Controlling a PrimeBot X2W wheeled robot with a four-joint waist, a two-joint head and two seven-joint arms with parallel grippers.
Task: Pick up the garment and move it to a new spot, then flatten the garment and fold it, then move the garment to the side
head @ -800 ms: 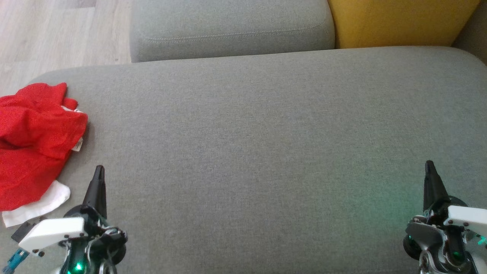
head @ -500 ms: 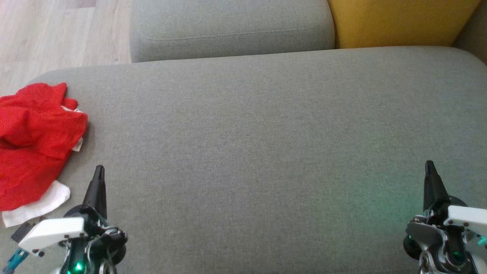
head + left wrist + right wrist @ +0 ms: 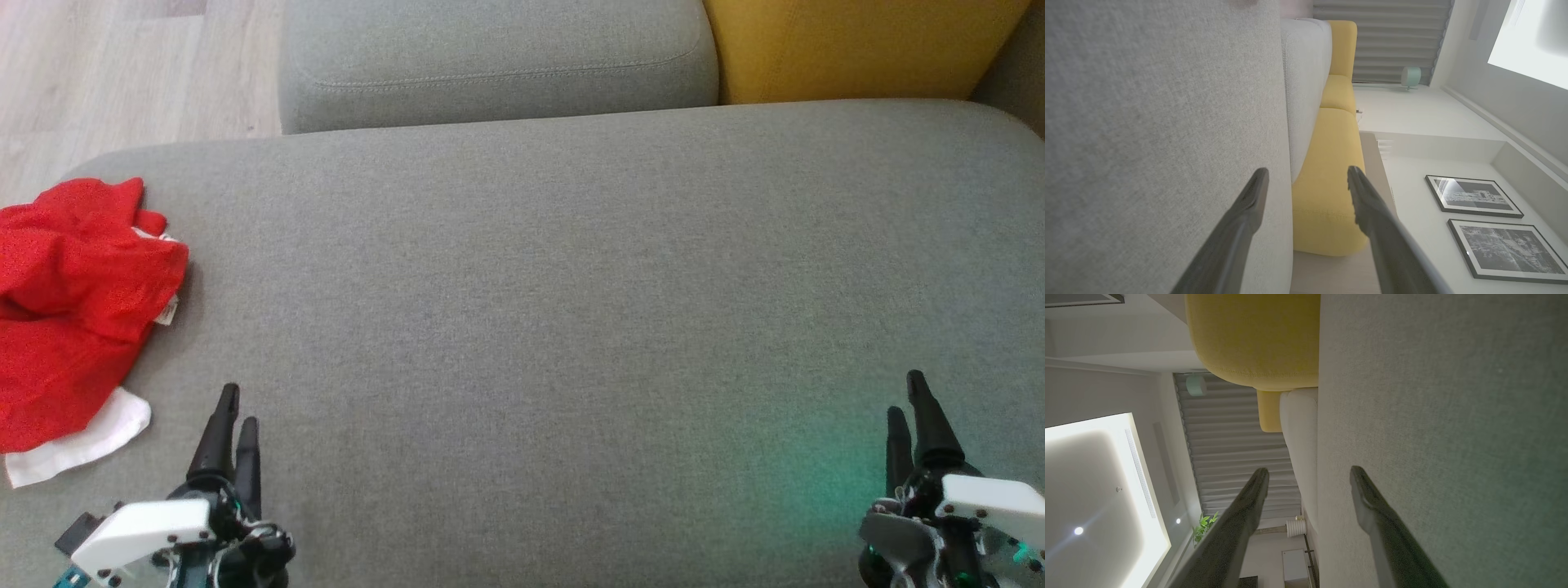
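A crumpled red fabric garment [image 3: 73, 302] lies bunched in soft, rounded folds at the far left edge of a broad grey woven sofa seat [image 3: 555, 310], partly cut off by the head view's border. A small white tag [image 3: 169, 312] pokes out at its right side, and a flat piece of smooth white cloth [image 3: 82, 445] shows from under its near corner. The seat's upholstery has a fine, tight weave and rounded corners. Behind it sits a plump grey cushion [image 3: 490, 57] with a stitched seam along its front, and beside that a mustard-yellow cushion [image 3: 857, 45] of similar coarse cloth. Pale wood-grain floor planks [image 3: 122, 65] show at the upper left. The left pincer [image 3: 238, 408] hovers low over the seat's near left part, near the garment but apart from it. Its white plastic housing carries two slim, dark, tapering fingers [image 3: 1253, 196] that stand wide apart in the left wrist view. The right pincer [image 3: 904, 396] sits at the near right, well apart from the garment. Its matte black fingers [image 3: 1367, 498] are likewise spread wide, with the textured grey seat behind one and a pleated grey curtain [image 3: 1237, 449] behind the other.
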